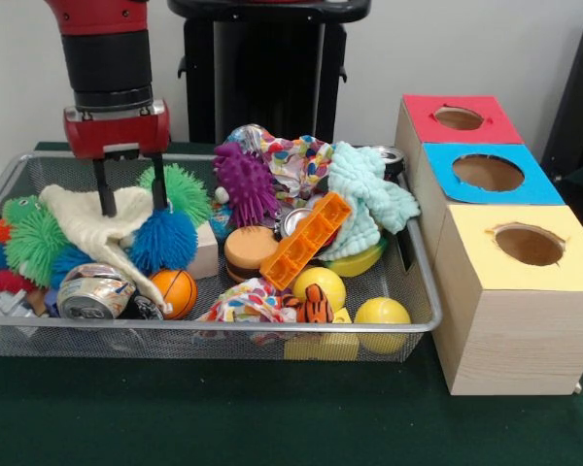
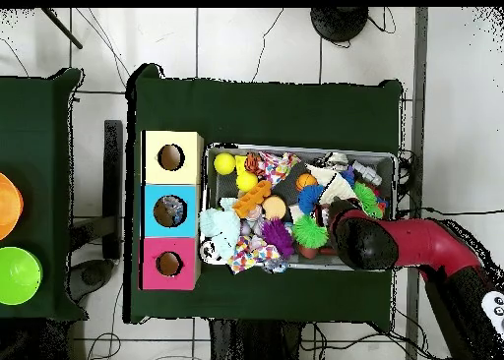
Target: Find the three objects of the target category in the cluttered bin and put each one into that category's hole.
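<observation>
The wire mesh bin [image 1: 223,328] holds a heap of toys, cloths and cans; it also shows in the overhead view [image 2: 295,150]. No clear plastic bottle shows in either view. My gripper [image 1: 132,206] is open at the bin's left end. Its two black fingers [image 1: 105,194] point down, tips on a cream cloth [image 1: 87,228], beside a blue fuzzy ball [image 1: 163,240]. In the overhead view the arm [image 2: 366,240] hides the gripper. The blue-topped box's hole [image 1: 488,173] lies right of the bin; in the overhead view the hole [image 2: 170,210] shows something pale inside.
A red-topped box [image 1: 459,118] and a yellow-topped box [image 1: 530,245] flank the blue one. A crushed silver can [image 1: 95,291] lies at the bin's front left. A purple spiky toy [image 1: 245,183] and an orange brick [image 1: 308,238] fill the middle, and a teal cloth [image 1: 369,194] lies at the right end.
</observation>
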